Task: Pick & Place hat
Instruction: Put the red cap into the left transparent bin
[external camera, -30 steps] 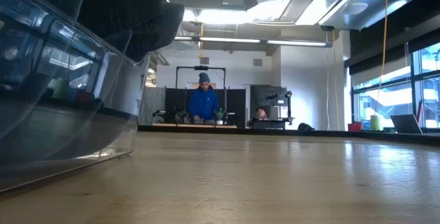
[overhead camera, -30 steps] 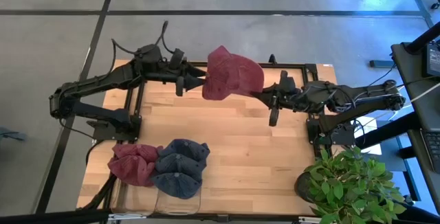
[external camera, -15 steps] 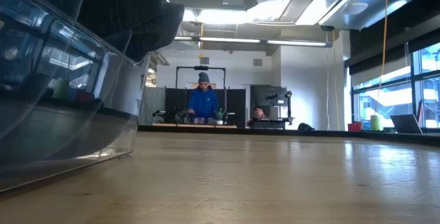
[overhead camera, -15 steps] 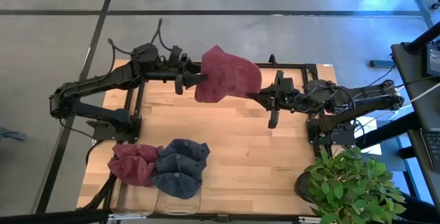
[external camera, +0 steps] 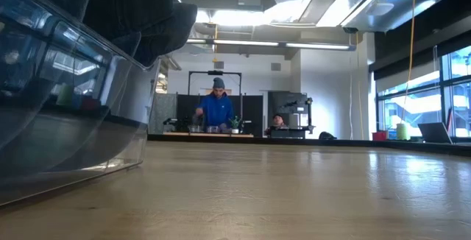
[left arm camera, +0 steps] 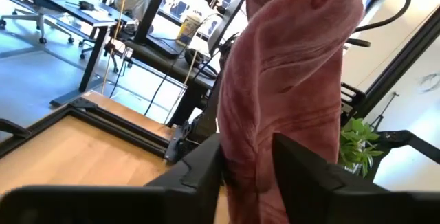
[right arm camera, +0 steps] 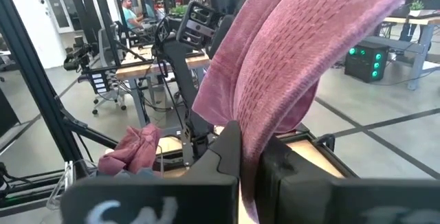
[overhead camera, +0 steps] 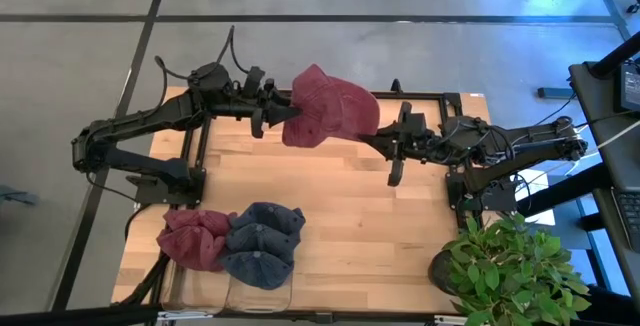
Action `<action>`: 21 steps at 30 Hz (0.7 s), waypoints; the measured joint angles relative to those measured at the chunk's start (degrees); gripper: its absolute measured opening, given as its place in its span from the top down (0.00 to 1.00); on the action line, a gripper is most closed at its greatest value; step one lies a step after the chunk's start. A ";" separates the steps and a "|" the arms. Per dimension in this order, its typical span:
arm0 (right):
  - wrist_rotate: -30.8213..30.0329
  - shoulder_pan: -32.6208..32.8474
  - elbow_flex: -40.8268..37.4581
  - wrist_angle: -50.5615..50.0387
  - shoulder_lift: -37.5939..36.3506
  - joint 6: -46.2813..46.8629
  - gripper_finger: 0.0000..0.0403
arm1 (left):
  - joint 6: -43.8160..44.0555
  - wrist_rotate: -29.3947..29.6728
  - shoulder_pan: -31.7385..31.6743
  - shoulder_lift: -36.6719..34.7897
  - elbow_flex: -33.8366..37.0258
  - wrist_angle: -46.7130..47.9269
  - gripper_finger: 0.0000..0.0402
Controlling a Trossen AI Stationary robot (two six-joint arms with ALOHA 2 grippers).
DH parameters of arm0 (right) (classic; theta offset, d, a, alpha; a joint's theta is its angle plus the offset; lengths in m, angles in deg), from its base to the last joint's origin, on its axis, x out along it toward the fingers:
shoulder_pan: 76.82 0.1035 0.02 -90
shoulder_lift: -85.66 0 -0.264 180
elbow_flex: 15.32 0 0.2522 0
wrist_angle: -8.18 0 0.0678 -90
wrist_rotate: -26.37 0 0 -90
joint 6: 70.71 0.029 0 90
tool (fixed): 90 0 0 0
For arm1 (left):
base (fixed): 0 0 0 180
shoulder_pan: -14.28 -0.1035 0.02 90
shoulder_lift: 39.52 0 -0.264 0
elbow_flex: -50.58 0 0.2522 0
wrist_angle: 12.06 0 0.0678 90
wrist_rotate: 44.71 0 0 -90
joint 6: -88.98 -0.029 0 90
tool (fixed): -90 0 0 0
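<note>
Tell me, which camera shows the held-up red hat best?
The high view: the whole red hat shows, between the left gripper and right gripper. Each wrist view shows only a hanging fold between the fingers; the low view misses it.

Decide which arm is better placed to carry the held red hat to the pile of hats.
Left, probably. The right gripper grips the red hat and the left is still closing on it, but the pile lies on the left arm's side, far from the right.

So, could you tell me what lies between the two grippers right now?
The red hat hangs between them, held up above the table: the left gripper is closing on one edge and the right gripper pinches the other, as the high view shows.
</note>
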 joint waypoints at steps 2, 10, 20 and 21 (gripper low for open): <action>-0.02 -0.08 0.00 -0.10 0.00 -0.02 0.96 | 0.00 0.00 0.00 0.00 0.00 0.00 0.75; -0.02 -0.08 0.00 -0.21 0.00 0.07 0.96 | -3.96 -1.46 0.00 0.00 0.00 -0.03 0.95; -0.04 -0.13 0.00 -5.62 -0.04 -1.12 0.71 | -2.49 -10.63 0.62 -0.07 -2.76 3.11 0.95; -0.08 -0.18 0.00 -7.33 -0.03 -0.14 0.68 | -2.46 -11.24 0.81 -0.13 -3.97 4.78 0.95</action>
